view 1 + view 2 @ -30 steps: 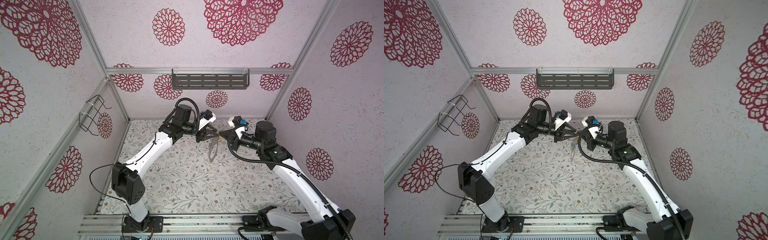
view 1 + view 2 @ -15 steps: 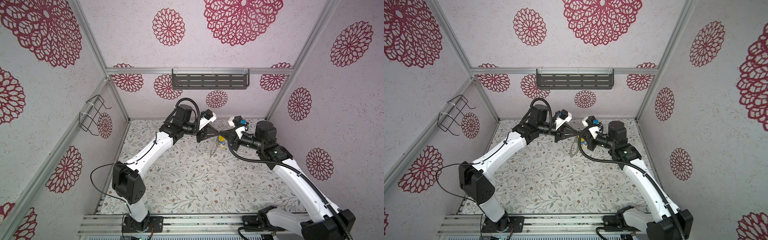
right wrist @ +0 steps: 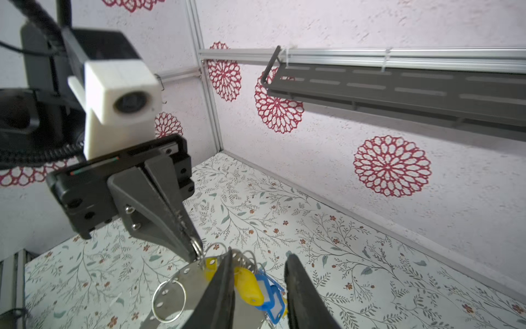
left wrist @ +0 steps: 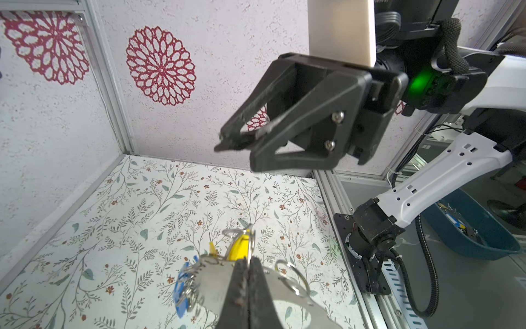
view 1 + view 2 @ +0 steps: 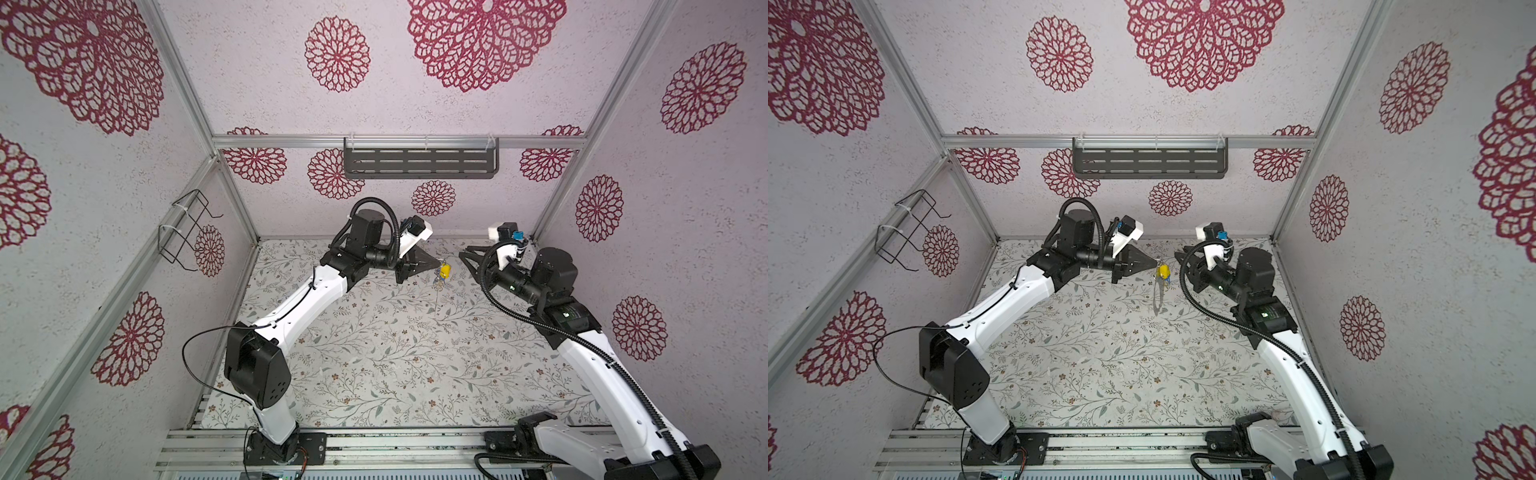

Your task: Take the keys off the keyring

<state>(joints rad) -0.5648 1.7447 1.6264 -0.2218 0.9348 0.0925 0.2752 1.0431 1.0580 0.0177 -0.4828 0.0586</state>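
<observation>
- In both top views the keyring (image 5: 436, 291) is only a thin grey sliver, hanging edge-on just below the middle of the frame with a yellow spot near its top. The wrist views show it flat: a grey metal plate with small holes along its rim.
- In the left wrist view, the left gripper (image 4: 249, 265) is at bottom centre with its jaws pressed together on the plate's rim.
- In the upper middle of that view, the right gripper (image 4: 239, 139) has its jaws parted. It holds nothing and is clear of the plate.
- A second ago the right gripper was closed right at the ring and the left one was still partly open. Now the left one pinches the ring, and the right tip has let go and drawn back to the right.
- The keys (image 3: 247, 284) are yellow and blue tags with white windows. They bunch at the rim beside the pinch, hung on small wire rings (image 3: 169, 302).
</observation>
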